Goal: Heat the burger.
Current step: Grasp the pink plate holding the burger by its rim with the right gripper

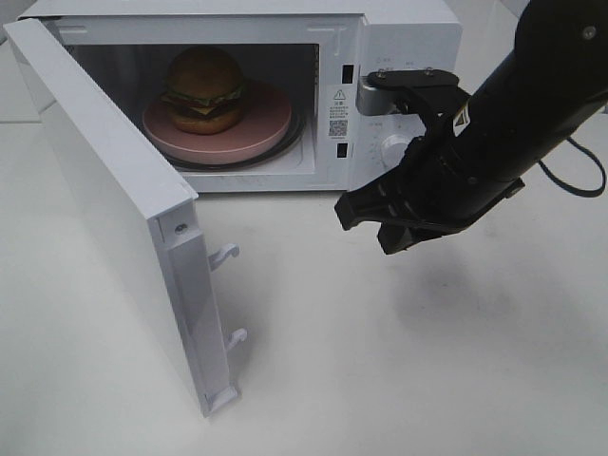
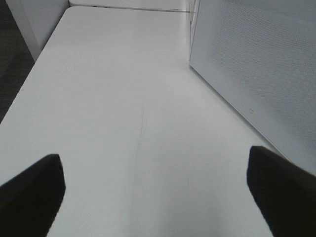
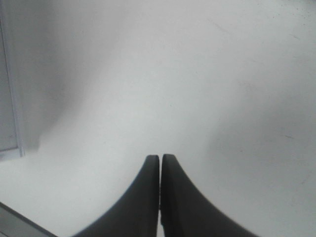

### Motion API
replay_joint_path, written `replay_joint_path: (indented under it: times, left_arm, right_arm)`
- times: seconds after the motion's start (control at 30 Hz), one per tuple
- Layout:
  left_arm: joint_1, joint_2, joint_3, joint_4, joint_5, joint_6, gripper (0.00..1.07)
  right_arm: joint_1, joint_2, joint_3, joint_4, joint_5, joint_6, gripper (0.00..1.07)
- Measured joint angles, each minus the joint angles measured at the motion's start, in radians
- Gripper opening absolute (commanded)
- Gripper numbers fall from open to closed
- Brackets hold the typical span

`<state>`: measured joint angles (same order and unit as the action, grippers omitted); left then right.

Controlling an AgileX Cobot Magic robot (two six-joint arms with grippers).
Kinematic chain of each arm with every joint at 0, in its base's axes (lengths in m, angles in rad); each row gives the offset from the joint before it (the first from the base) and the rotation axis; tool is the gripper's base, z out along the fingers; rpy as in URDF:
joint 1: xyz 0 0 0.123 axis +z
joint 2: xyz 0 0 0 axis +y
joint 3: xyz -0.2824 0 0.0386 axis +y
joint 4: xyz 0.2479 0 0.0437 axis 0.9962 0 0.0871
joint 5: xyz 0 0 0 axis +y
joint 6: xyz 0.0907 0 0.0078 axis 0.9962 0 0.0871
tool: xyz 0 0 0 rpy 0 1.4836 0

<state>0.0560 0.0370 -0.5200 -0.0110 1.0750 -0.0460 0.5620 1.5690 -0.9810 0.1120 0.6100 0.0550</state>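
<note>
While the white microwave (image 1: pixel 404 43) stood with its door (image 1: pixel 104 190) swung wide toward 8 o'clock in the high view, the burger (image 1: pixel 204 90) sat upright inside the cavity, at about 11 o'clock from the frame's centre. It rested on a round pink plate (image 1: pixel 261 128), on the plate's 10 o'clock side, with its bun clear of the cavity ceiling. The right gripper (image 1: pixel 372 224) hung above the white table (image 1: pixel 427 370) outside the oven, at about 4 o'clock from the burger and just below the control dial (image 1: pixel 394 147). Its wrist camera showed the two black fingers (image 3: pixel 148 197) pressed together with nothing between them. The left gripper (image 2: pixel 153 163) appeared only in its own wrist view, its fingers (image 2: pixel 34 190) spread wide over bare tabletop beside the microwave's open door.
</note>
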Motion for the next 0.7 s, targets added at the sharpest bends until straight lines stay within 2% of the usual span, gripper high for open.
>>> replay_joint_path:
  times: [0.07,0.23,0.33,0.4,0.63,0.7]
  left_arm:
    - [0.0,0.0,0.0,0.0,0.0,0.0,0.92]
    - [0.0,0.0,0.0,0.0,0.0,0.0,0.92]
    - [0.0,0.0,0.0,0.0,0.0,0.0,0.92]
    - [0.0,0.0,0.0,0.0,0.0,0.0,0.92]
    - [0.0,0.0,0.0,0.0,0.0,0.0,0.92]
    - [0.0,0.0,0.0,0.0,0.0,0.0,0.92]
  right_arm:
    - [0.0,0.0,-0.008,-0.004,0.024,-0.028,0.03]
    - [0.0,0.0,-0.078,-0.015,0.205,-0.311,0.04]
    - [0.0,0.0,-0.083,-0.015,0.221,-0.354,0.05]
    - [0.0,0.0,-0.107,-0.016,0.277,-0.498,0.05]
    - [0.0,0.0,-0.12,-0.026,0.291,-0.711,0.07]
    - [0.0,0.0,-0.125,-0.065,0.283,-0.818,0.08]
